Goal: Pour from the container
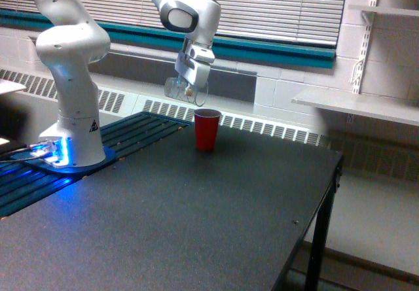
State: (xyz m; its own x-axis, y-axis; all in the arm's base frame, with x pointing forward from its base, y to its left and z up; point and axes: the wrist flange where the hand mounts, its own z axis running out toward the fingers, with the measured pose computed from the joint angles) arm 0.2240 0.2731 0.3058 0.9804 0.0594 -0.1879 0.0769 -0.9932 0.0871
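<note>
My gripper point(188, 86) hangs above the table's far side, shut on the container point(184, 89), a small clear cup tipped on its side with its mouth toward the exterior view's right. A small pale-brown speck shows through its wall. A red cup point(207, 129) stands upright on the dark table point(196, 206), below the container and a little to the exterior view's right of it. A clear gap separates the container from the red cup's rim.
The arm's white base point(72, 127) stands on the table at the exterior view's left, lit blue at its foot. A wall with blinds and a radiator grille runs behind. White shelves point(357, 104) hang at the exterior view's right. The table's edge drops off at the right.
</note>
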